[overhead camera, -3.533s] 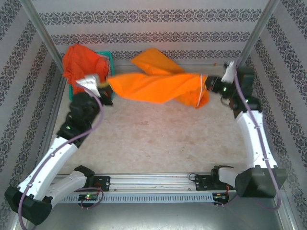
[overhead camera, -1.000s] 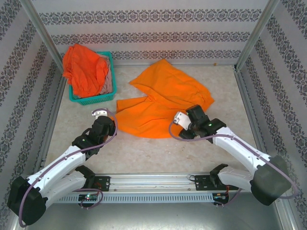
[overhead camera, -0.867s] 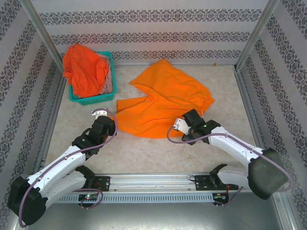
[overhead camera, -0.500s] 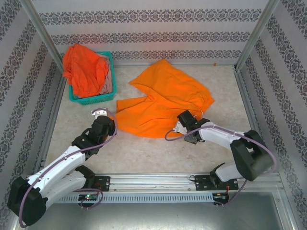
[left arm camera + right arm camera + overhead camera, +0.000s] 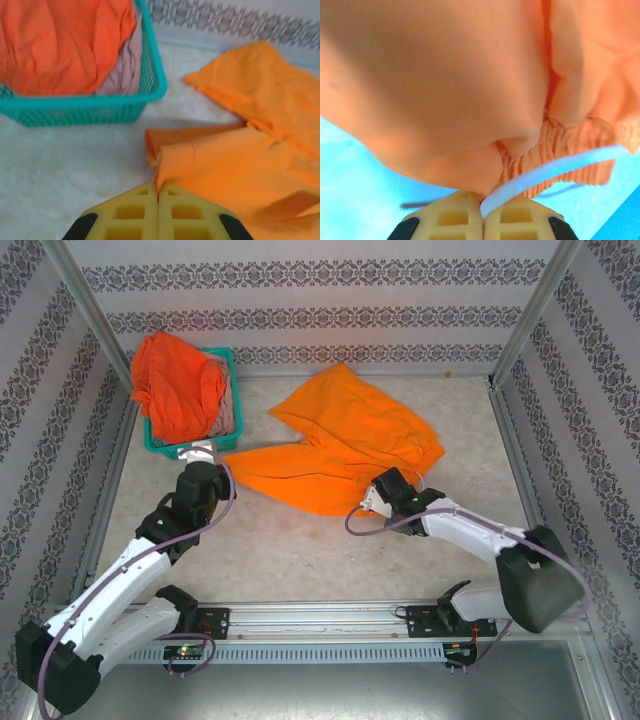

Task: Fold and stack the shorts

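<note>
Pinching a corner of the yellow-orange shorts (image 5: 340, 445), the left hand (image 5: 215, 462) has its yellow fingers (image 5: 135, 210) pressed together with the cloth edge caught between them, just in front of the teal mesh basket (image 5: 233, 390). The left wrist view shows that corner rising from the table into the closed tips (image 5: 158, 192). The right hand (image 5: 388, 488) is clamped tight too. Its wrist view shows the tips (image 5: 482, 202) meeting on the gathered waistband, with the white drawstring (image 5: 545, 172) running out from between them.

The shorts lie rumpled and unfolded across the middle of the table (image 5: 300, 550), stretched between the two hands and spreading towards the far wall. The red-orange shorts (image 5: 175, 380) are heaped in the basket at the far left corner, spilling over its rim, with the dusty pink shorts (image 5: 228, 415) tucked beneath them on the right side.

The table is pale and mottled. Patterned wallpaper (image 5: 300, 280) lines the enclosure on three sides, and a metal rail (image 5: 320, 615) carries the arm bases at the near edge.
</note>
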